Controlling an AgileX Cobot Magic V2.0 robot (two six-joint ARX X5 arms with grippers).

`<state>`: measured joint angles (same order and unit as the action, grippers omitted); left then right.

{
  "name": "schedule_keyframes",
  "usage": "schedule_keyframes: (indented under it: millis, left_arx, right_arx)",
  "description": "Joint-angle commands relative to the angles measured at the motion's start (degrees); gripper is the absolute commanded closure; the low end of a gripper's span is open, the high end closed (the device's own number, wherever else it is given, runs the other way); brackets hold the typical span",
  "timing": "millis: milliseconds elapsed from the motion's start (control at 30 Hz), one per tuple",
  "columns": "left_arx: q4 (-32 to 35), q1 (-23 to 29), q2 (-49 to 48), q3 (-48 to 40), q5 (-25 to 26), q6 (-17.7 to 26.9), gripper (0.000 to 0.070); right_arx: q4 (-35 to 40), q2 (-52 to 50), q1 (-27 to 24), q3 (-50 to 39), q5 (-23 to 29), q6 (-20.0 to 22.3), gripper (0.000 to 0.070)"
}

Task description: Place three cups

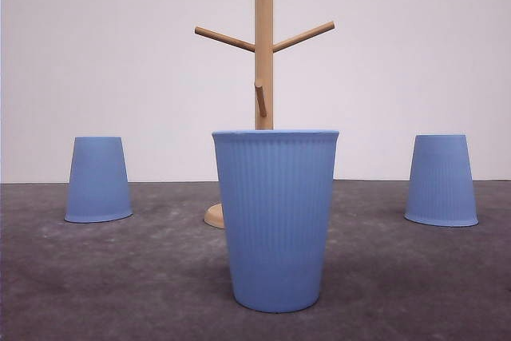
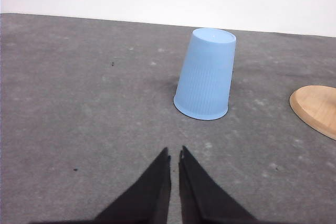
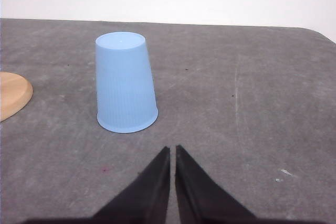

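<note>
Three light-blue ribbed cups stand on the grey table. The nearest cup is upright at the centre front. A second cup stands upside down at the left, and a third cup stands upside down at the right. In the left wrist view the left cup sits ahead of my left gripper, whose black fingers are shut with nothing between them. In the right wrist view the right cup stands ahead of my right gripper, also shut and holding nothing.
A wooden mug tree with angled pegs rises behind the centre cup; its round base rests on the table, also seen as base and base. A white wall backs the table. The table edge curves off at the far right.
</note>
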<state>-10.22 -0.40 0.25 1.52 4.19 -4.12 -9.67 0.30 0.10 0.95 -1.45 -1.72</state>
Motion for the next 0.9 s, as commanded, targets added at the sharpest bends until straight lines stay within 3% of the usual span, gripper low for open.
schedule_keyframes:
  millis: [0,867]
  left_arx:
    - [-0.48,0.02,-0.07,-0.72,-0.17,-0.02,0.0697]
    - [-0.48,0.02,-0.07,-0.72,-0.15,-0.02,0.0697]
  right_arx:
    - [0.68,-0.09,0.15,-0.20,0.00,0.44,0.0686]
    - [0.72,-0.09,0.15,-0.20,-0.09,0.17,0.0686]
